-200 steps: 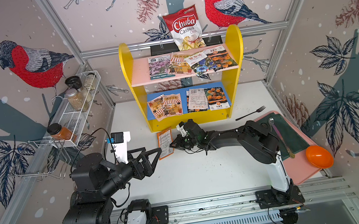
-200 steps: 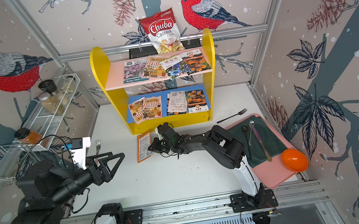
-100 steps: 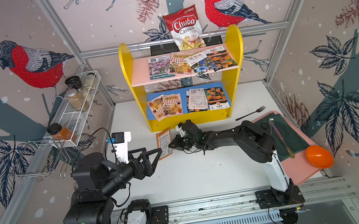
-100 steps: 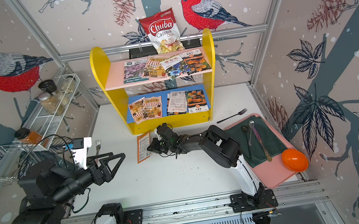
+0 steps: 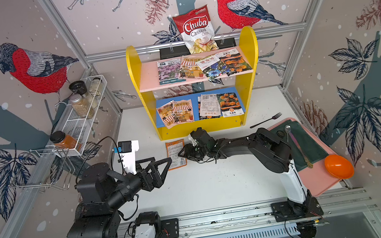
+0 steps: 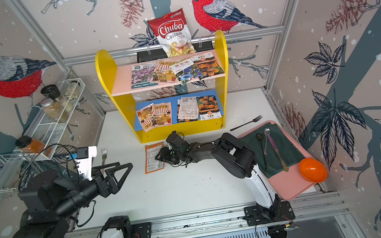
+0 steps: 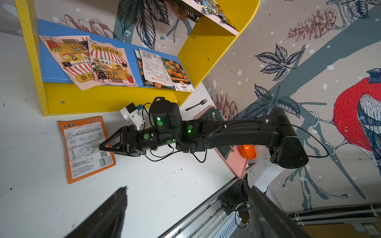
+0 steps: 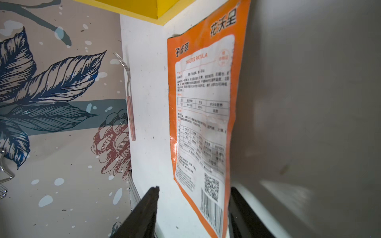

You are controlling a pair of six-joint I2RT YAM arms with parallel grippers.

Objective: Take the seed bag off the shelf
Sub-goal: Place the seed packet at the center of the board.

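The right gripper's point(image 8: 193, 188) fingers point(image 8: 144, 212) stood parted around the orange seed bag's point(image 5: 176, 154) barcode corner, clamping nothing. The bag lay flat on the table point(image 5: 218, 184) just before the shelf point(image 5: 135, 82), its long axis running shelf to rail and its title end toward the shelf. The left gripper point(image 5: 167, 167) gaped wide and empty.

— What stood beyond the right pincer point(image 5: 182, 153)?
— Pale papered walls point(image 5: 107, 17) printed with red-breasted birds, pine cones and dark leaves, framed by silver aluminium struts point(image 5: 104, 55).
— And beneath it?
— A white, speckled tabletop point(image 5: 206, 185), unevenly lit.
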